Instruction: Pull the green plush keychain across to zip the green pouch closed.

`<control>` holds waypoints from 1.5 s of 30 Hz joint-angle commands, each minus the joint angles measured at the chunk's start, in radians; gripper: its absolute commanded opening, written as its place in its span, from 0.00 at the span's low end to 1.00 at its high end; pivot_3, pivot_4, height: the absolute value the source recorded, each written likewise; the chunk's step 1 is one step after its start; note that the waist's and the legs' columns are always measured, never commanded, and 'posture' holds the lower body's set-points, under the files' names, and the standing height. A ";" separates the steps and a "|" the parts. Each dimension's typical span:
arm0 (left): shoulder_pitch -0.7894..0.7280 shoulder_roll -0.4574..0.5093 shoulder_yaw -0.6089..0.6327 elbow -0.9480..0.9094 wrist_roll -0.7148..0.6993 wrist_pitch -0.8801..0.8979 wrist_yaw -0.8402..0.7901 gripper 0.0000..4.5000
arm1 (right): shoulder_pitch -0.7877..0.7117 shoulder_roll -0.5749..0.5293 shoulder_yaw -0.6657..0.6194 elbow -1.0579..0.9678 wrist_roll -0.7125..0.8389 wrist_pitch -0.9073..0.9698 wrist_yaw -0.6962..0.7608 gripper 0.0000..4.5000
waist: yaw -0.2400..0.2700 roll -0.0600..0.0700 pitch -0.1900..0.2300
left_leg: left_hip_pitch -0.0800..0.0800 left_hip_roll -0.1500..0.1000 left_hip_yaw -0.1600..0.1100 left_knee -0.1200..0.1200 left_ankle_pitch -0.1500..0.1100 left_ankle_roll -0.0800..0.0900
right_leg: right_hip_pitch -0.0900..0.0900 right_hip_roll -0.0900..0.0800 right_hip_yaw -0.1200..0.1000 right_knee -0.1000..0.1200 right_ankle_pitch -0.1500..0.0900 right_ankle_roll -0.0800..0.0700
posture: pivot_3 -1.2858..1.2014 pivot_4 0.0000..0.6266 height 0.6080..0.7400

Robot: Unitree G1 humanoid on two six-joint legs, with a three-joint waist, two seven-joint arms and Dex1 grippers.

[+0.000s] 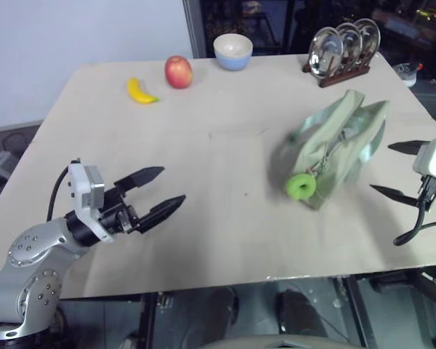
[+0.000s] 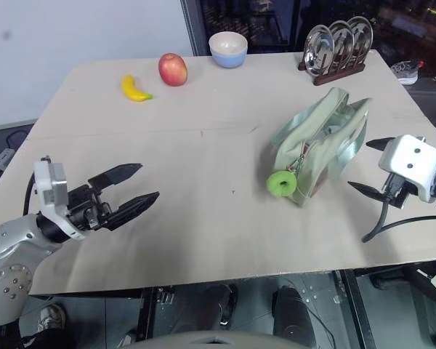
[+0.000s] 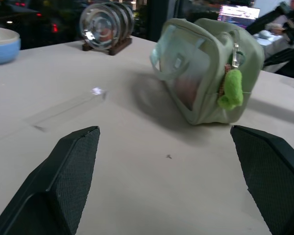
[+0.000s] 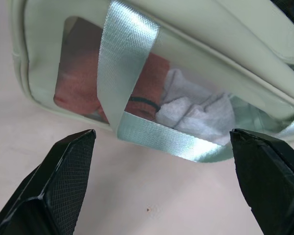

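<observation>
The green pouch (image 1: 338, 145) lies toward the counter's (image 1: 225, 182) right edge, the green plush keychain (image 1: 301, 186) hanging at its near end. The right tool (image 1: 396, 171) hovers just beside the pouch, fingers spread wide. The left tool (image 1: 160, 193), near the left edge, is equally spread and empty.

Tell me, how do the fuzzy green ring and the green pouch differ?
The ring is bright lime and fuzzy; the pouch is pale sage, smooth fabric with a clear window showing reddish contents. The ring is small and round with a hole; the pouch is far larger and boxy. The ring hangs at the pouch's near end, while the pouch lies on the table. Both are soft and green, and joined by a clip.
</observation>
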 commanded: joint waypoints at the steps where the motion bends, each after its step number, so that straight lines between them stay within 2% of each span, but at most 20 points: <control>1: -0.018 0.031 -0.011 -0.042 -0.012 -0.020 -0.059 0.99 | -0.133 -0.063 0.031 0.065 -0.045 -0.120 0.033 0.99 | -0.004 0.003 0.002 | 0.000 0.000 0.001 0.000 0.000 0.000 | 0.000 0.000 0.001 0.000 0.000 0.000 | 0.52 0.24 1.00; 6: -0.024 0.029 -0.033 -0.045 0.005 -0.033 -0.083 0.99 | -0.348 -0.069 0.163 0.176 -0.103 -0.294 0.097 0.99 | -0.011 0.003 0.003 | 0.000 0.001 0.000 0.000 -0.001 0.001 | 0.000 0.000 0.000 0.000 0.000 0.000 | 0.52 0.24 1.00; 10: -0.024 0.022 -0.035 -0.040 0.014 -0.043 -0.082 0.99 | -0.485 -0.048 0.284 0.298 -0.208 -0.501 0.135 0.99 | -0.017 0.003 0.003 | 0.000 0.000 0.000 0.000 0.000 0.000 | -0.001 0.000 0.000 -0.001 0.000 0.000 | 0.52 0.24 1.00; 14: -0.028 0.014 -0.037 -0.037 0.021 -0.054 -0.073 0.99 | -0.589 -0.029 0.377 0.436 -0.288 -0.692 0.165 0.99 | -0.023 0.004 0.003 | 0.000 0.000 0.001 0.000 0.000 0.000 | -0.001 0.001 0.000 0.000 0.000 0.000 | 0.52 0.24 1.00; 18: -0.016 0.008 -0.025 -0.057 0.003 -0.055 -0.077 0.99 | -0.659 -0.008 0.421 0.526 -0.310 -0.790 0.185 0.99 | -0.024 0.004 0.003 | 0.000 0.000 0.001 0.000 0.000 0.000 | -0.001 0.001 0.001 0.000 0.000 0.000 | 0.52 0.24 1.00; 21: 0.005 0.015 -0.017 -0.084 -0.034 -0.047 -0.110 1.00 | -0.693 0.004 0.440 0.566 -0.306 -0.821 0.201 0.80 | -0.025 0.005 0.004 | 0.000 0.000 0.001 0.000 -0.001 0.000 | -0.002 0.001 0.001 0.000 0.000 0.000 | 0.52 0.24 1.00; 23: 0.024 0.029 -0.016 -0.099 -0.061 -0.031 -0.135 1.00 | -0.711 0.013 0.449 0.583 -0.301 -0.832 0.212 0.60 | -0.025 0.005 0.004 | 0.000 0.000 0.001 -0.001 -0.001 0.000 | -0.002 0.002 0.002 0.000 0.000 0.000 | 0.52 0.24 1.00; 28: 0.029 0.039 -0.027 -0.087 -0.044 -0.041 -0.155 1.00 | -0.754 0.030 0.460 0.600 -0.286 -0.821 0.243 0.02 | -0.024 0.005 0.004 | 0.000 0.000 0.001 -0.001 -0.001 0.000 | -0.002 0.002 0.002 0.000 0.000 0.000 | 0.52 0.24 1.00; 29: 0.025 0.038 -0.031 -0.082 -0.039 -0.045 -0.155 1.00 | -0.761 0.034 0.460 0.598 -0.278 -0.809 0.251 0.01 | -0.024 0.005 0.004 | 0.000 0.000 0.001 -0.001 -0.001 0.000 | -0.002 0.002 0.002 0.000 0.000 0.000 | 0.52 0.24 1.00; 33: 0.007 0.020 -0.052 -0.070 -0.016 -0.059 -0.142 1.00 | -0.764 0.075 0.454 0.504 -0.193 -0.626 0.289 0.01 | -0.027 0.005 0.004 | 0.000 0.000 0.001 -0.001 -0.001 0.000 | -0.002 0.002 0.002 0.000 0.000 0.000 | 0.52 0.24 1.00; 37: -0.016 -0.004 -0.064 -0.052 -0.001 -0.071 -0.111 1.00 | -0.786 0.135 0.451 0.416 -0.250 -0.388 0.195 0.01 | -0.027 0.006 0.004 | 0.000 0.001 0.001 -0.001 -0.001 -0.001 | -0.003 0.002 0.003 0.001 0.000 0.000 | 0.52 0.24 1.00; 39: -0.027 -0.013 -0.065 -0.043 0.005 -0.073 -0.099 1.00 | -0.805 0.168 0.457 0.367 -0.251 -0.208 0.175 0.01 | -0.025 0.006 0.004 | 0.000 0.001 0.001 0.000 -0.001 -0.001 | -0.003 0.002 0.003 0.002 0.000 0.000 | 0.52 0.24 1.00; 43: -0.047 -0.031 -0.064 -0.022 0.024 -0.076 -0.055 1.00 | -0.928 0.342 0.500 0.288 -0.286 0.270 0.041 0.01 | -0.028 0.006 0.004 | -0.002 0.001 0.001 -0.001 -0.001 -0.001 | -0.005 0.002 0.004 0.002 0.000 0.000 | 0.52 0.24 1.00; 45: -0.054 -0.041 -0.067 -0.011 0.057 -0.089 -0.026 1.00 | -0.969 0.424 0.550 0.257 -0.319 0.439 -0.008 0.01 | -0.033 0.006 0.004 | -0.002 0.001 0.001 -0.001 -0.001 -0.001 | -0.006 0.002 0.005 0.003 0.000 -0.001 | 0.52 0.24 1.00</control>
